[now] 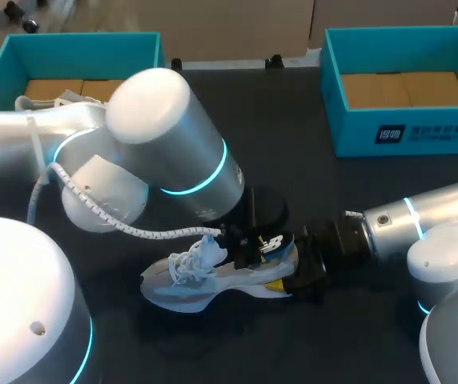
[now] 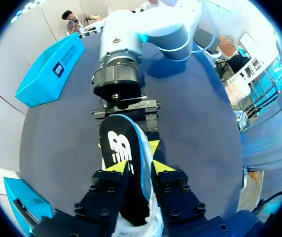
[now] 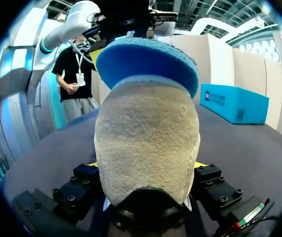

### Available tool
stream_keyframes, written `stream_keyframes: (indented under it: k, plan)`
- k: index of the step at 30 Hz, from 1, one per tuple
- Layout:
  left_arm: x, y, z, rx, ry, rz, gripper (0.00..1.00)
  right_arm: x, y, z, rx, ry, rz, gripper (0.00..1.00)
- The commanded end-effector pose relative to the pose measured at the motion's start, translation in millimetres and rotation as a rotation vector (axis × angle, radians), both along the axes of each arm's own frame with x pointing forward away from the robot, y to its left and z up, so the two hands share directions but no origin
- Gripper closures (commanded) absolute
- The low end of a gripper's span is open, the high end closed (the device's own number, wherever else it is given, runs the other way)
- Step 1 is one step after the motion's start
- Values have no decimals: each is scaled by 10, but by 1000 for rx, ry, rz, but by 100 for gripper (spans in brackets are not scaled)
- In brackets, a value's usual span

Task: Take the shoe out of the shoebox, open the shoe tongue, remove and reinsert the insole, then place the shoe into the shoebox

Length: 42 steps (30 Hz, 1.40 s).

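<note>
My right claw pinches the heel of the shoe, lower middle of the head frame, probably pinning it on the table so it can't slide. My left claw is closing on the blue insole, which sticks up out of the shoe mouth. I judge this is the insole step, but can't tell whether it's going out or in. The teal shoebox is at upper right, well apart.

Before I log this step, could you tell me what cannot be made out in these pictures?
Right wrist view: the shoe's heel fills the middle of the view, hiding the table straight ahead.
Left wrist view: the insole between the left gripper's fingers covers the shoe's inside.
Head view: the left arm hides most of the left gripper and part of the left shoebox.
</note>
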State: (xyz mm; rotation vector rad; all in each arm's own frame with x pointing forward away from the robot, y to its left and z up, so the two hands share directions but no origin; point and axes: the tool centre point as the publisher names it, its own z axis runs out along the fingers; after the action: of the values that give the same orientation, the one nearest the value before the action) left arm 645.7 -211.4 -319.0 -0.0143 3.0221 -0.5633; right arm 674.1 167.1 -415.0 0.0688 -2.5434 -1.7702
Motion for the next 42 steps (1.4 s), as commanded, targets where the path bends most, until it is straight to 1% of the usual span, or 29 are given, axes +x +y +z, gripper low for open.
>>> stream_keyframes:
  k: [1,2,3,4,5,9,16,31,32,33,35,37,39,42]
  plan:
    - [6,-31,-12,10,-31,24,77,-19,21,-16,-4,0,-1,100]
    - [4,-30,-7,7,-35,27,80,-19,21,-16,-4,0,-1,100]
    - [3,-27,1,11,-50,37,85,-19,21,-16,-4,0,-1,100]
    - [3,-25,5,15,-62,43,96,-19,21,-16,-4,0,-1,100]
    - [3,-23,7,19,-67,49,100,-19,21,-16,-4,0,-1,100]
    - [31,-6,19,20,-78,61,100,-19,21,-16,-4,0,-1,100]
    - [-45,28,208,12,-143,82,100,-19,21,-16,-4,0,-1,100]
    - [-45,28,208,12,-143,82,100,-19,21,-16,-4,0,-1,100]
    - [-81,18,172,2,-198,97,100,-19,21,-16,-4,0,-1,100]
    - [-104,3,136,-7,-223,104,100,-19,21,-16,-4,0,-1,100]
    - [-130,-31,64,-41,-264,134,100,-19,21,-16,-4,0,-1,100]
    - [-118,-68,2,-43,-274,157,100,-19,21,-16,-4,0,-1,100]
    - [-101,-90,-19,-46,-300,183,100,-19,21,-16,-4,0,-1,100]
    - [-93,-113,12,-53,-326,206,100,-19,21,-16,-4,0,-1,100]
